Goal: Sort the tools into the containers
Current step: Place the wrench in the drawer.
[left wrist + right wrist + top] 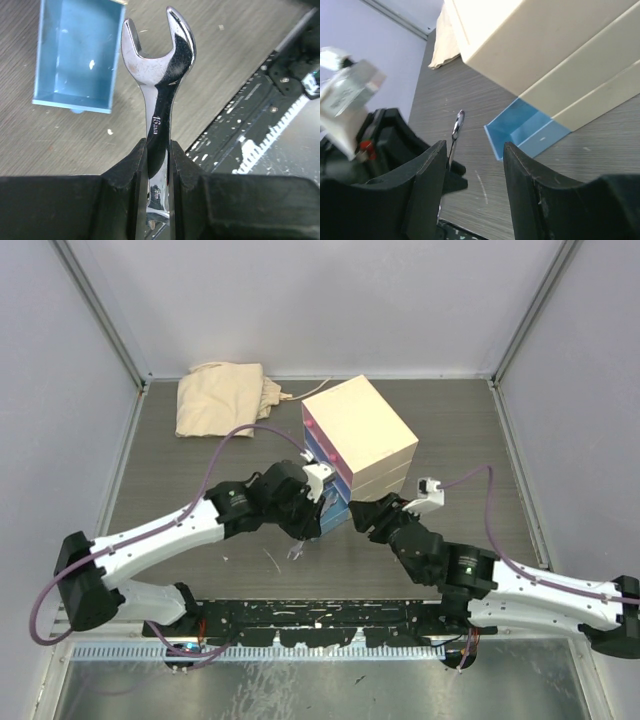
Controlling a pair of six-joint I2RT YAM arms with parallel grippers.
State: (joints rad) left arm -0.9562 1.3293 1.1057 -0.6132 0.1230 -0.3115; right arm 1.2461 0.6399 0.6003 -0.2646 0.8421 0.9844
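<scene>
A silver spanner [160, 75] stands with its open-ended head up, and my left gripper [159, 150] is shut on its shank. It hangs over the table just in front of an open, empty light-blue drawer [77, 55]. From above, the left gripper [300, 527] and the spanner [297, 551] are at the front left corner of the cream chest [362, 432], whose pink drawer [312, 429] is at the top. My right gripper [364, 512] is open and empty beside the chest's front. The right wrist view shows that gripper [475, 150], the spanner [456, 126] and the pulled-out drawer [525, 127]. No other tools are in view.
A beige cloth [225, 396] lies at the back left of the table. A black rail [320, 620] runs along the near edge by the arm bases. Pale enclosure walls stand on the left, right and back.
</scene>
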